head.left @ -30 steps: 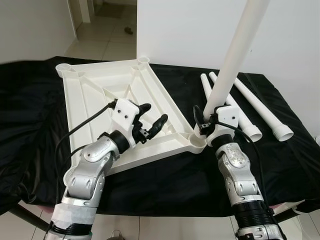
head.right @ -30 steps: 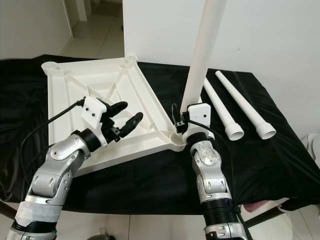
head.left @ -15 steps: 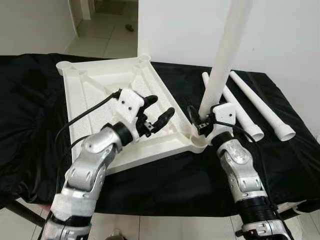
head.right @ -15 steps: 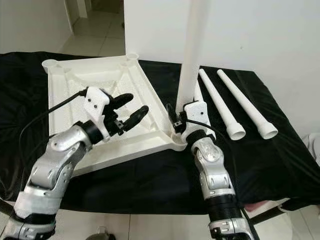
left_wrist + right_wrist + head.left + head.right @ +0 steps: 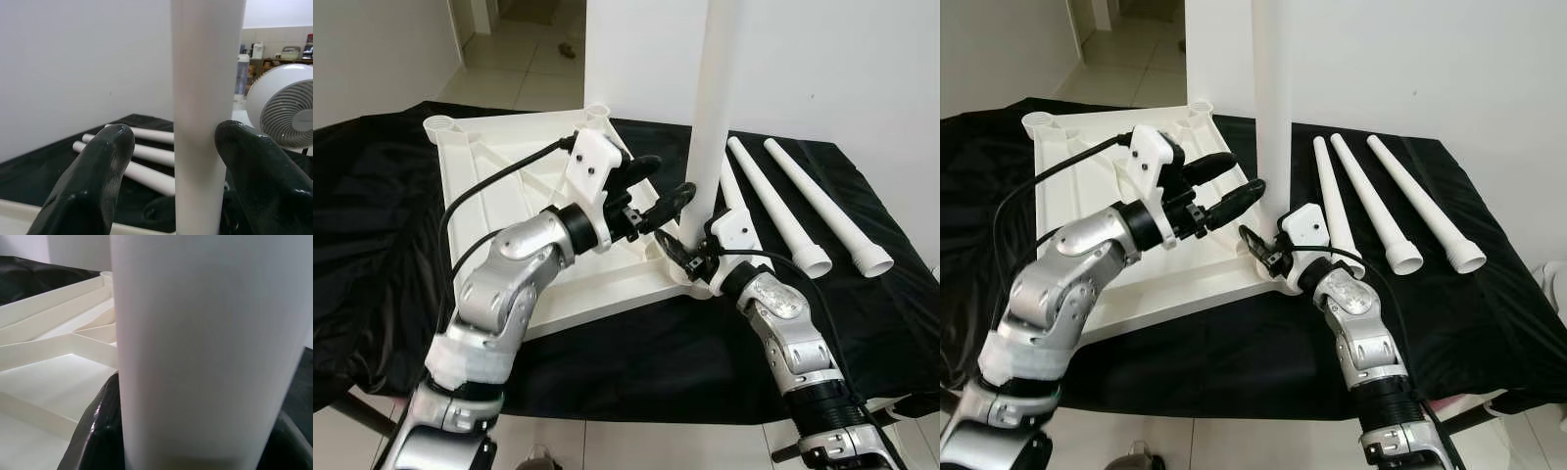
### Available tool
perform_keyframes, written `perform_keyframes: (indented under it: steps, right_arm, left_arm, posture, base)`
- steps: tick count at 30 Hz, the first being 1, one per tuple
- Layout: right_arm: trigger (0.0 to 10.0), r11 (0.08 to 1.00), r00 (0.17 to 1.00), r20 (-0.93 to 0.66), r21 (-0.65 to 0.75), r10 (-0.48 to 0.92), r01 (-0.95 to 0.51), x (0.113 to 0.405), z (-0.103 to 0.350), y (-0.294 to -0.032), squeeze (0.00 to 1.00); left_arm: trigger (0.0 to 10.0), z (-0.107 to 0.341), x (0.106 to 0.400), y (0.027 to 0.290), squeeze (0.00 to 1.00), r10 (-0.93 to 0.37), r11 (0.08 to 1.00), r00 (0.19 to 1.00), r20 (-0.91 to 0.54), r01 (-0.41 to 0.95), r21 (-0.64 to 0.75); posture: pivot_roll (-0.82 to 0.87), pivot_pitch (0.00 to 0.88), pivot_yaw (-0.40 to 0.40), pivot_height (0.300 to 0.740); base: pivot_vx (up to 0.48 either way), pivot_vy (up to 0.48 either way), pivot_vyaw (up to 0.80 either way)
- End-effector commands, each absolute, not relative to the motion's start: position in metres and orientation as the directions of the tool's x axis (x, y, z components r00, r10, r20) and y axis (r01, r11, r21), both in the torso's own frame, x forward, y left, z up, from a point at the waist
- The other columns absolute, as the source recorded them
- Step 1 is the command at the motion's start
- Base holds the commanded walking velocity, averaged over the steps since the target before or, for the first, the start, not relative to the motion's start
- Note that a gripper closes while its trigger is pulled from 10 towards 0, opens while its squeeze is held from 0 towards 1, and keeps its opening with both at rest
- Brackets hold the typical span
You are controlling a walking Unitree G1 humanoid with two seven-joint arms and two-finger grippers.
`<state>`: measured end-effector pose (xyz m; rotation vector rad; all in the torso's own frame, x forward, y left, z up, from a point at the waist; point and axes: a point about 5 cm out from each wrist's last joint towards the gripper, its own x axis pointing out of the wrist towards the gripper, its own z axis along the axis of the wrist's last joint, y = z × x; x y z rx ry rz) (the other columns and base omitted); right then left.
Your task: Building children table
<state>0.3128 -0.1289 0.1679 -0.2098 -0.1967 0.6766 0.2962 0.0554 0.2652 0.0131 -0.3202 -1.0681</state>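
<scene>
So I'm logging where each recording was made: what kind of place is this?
Probably a room in a home: a pale tiled floor runs through a doorway, and a white electric fan stands before a shelf of kitchen appliances.

Tabletop (image 5: 509,186) left on cloth (image 5: 636,343); upright leg (image 5: 715,117) at its corner; three legs (image 5: 793,201) right.

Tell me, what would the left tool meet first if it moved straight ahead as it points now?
Most likely the upright table leg: it stands between the left tool's open fingers, seemingly already touching one.

White table top (image 5: 509,176), black cloth (image 5: 372,245)
</scene>
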Motion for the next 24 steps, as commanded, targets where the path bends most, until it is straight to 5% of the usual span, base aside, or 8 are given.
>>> perform_keyframes:
  steps: [1,10,24]
  right_arm:
    - [10.0,0.727,0.736,0.087,-0.269,0.671,-0.632,0.312,0.168,-0.127,0.00]
    - [10.0,0.698,0.716,0.054,-0.283,0.696,-0.657,0.313,0.166,-0.128,0.00]
    - [10.0,0.686,0.706,0.049,-0.292,0.706,-0.666,0.313,0.167,-0.128,0.00]
  left_arm:
    - [10.0,0.270,0.291,0.047,0.00,-0.929,0.338,0.290,0.231,0.918,0.206]
    - [10.0,0.286,0.290,0.042,0.00,-0.945,0.265,0.214,0.246,0.944,0.197]
    - [10.0,0.293,0.301,0.035,0.00,-0.937,0.305,0.260,0.235,0.935,0.182]
  posture:
    - [0.10,0.019,-0.075,0.740]
    - [0.10,0.011,-0.072,0.740]
    - [0.09,0.003,-0.067,0.740]
  base:
    - [0.000,0.000,0.00]
    - [0.000,0.000,0.00]
    - [0.000,0.000,0.00]
